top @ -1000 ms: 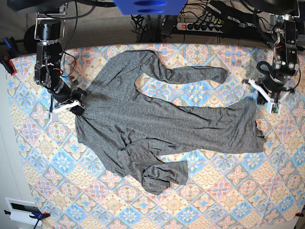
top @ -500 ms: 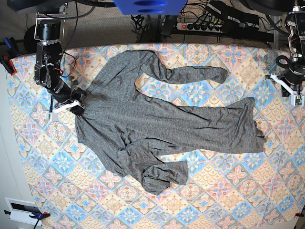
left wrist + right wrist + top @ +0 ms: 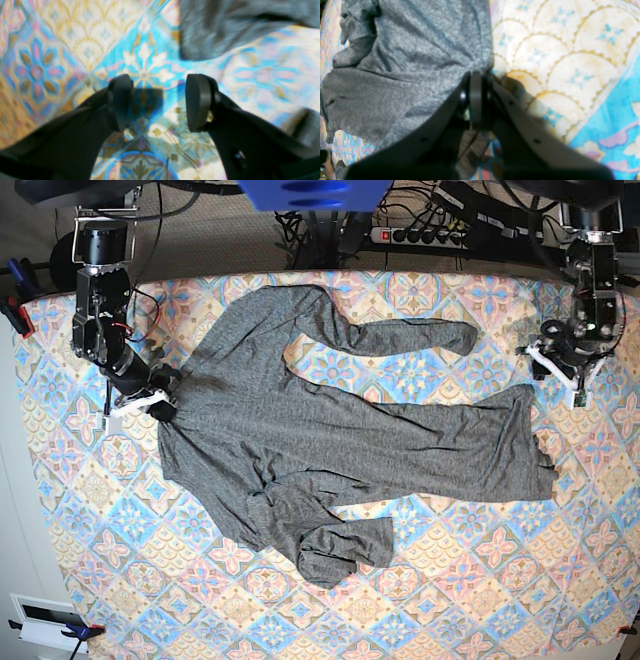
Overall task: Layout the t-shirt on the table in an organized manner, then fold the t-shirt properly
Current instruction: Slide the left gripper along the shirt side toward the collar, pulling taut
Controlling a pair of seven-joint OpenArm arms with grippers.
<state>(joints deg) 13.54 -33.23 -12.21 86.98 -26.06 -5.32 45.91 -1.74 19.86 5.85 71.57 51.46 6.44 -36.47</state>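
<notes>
A: Base view: our left gripper point(image 3: 562, 368) is back down at the right edge of the frame, above the hem corner of the t-shirt point(image 3: 340, 440). Half a second ago it sat further right and higher, near the frame border.

B: Left wrist view confirms jaws apart, nothing between them, only the table point(image 3: 75, 45) cloth below. It was shut a second ago, so we read this as opening for a fresh grab. A grey edge of fabric sits upper right of that frame, clear of the fingers point(image 3: 197, 102).

A: Right gripper point(image 3: 150, 395)?

B: Unchanged across all three base frames, middle left of the picture at the collar and shoulder end. Right wrist view shows it pinched on the shirt's edge.

A: Shirt itself hasn't shifted. It lies lengthwise across the centre, one sleeve stretched toward upper right, the other bunched and folded over at lower centre.

B: So we're in layout, not folding. Our guess: the hem gets pulled straight next, and that crumpled sleeve needs spreading.
</notes>
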